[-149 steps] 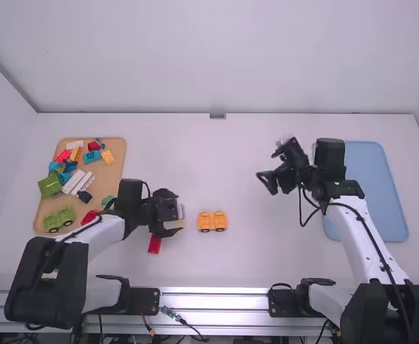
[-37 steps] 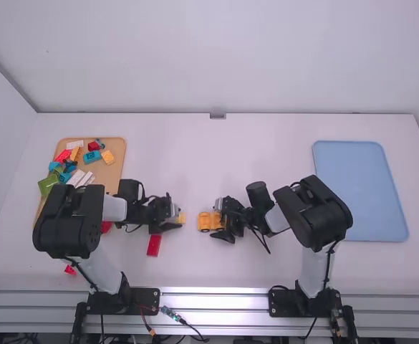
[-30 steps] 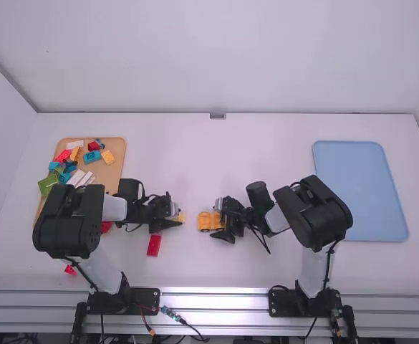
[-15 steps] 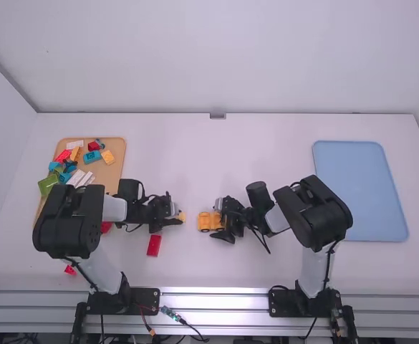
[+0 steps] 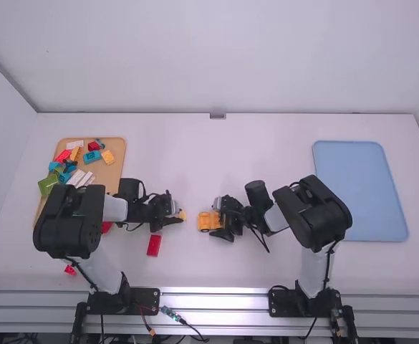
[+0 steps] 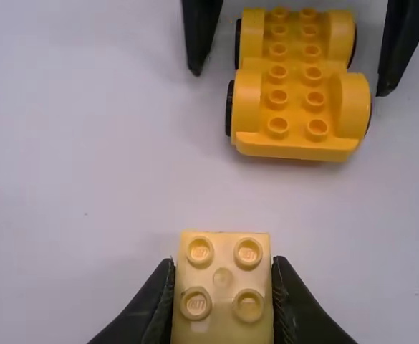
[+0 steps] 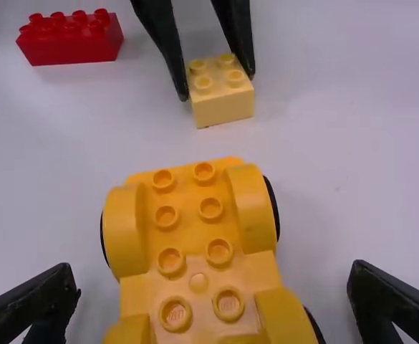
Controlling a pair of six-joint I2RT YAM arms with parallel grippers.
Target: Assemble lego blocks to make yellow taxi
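Note:
Left of the table's middle, my left gripper [image 5: 177,213] is shut on a pale yellow brick [image 5: 182,215]. In the left wrist view the brick [image 6: 223,287] sits between the fingers of my left gripper [image 6: 223,294], studs up. My right gripper [image 5: 222,218] is at the orange-yellow car base [image 5: 208,221] near the middle. In the right wrist view my right gripper [image 7: 213,304] stands open, one finger on each side of the wheeled base [image 7: 188,236], touching neither side. The base and the held brick are apart.
A red brick [image 5: 154,245] lies on the table just below the left gripper. A wooden tray [image 5: 116,172] with several coloured blocks is at the left, partly under the left arm. A blue tray [image 5: 363,190] lies at the right.
Since the oldest frame, the right arm has come from the right down to the car base, and the left arm has changed its pose. Over the last second both have hardly moved.

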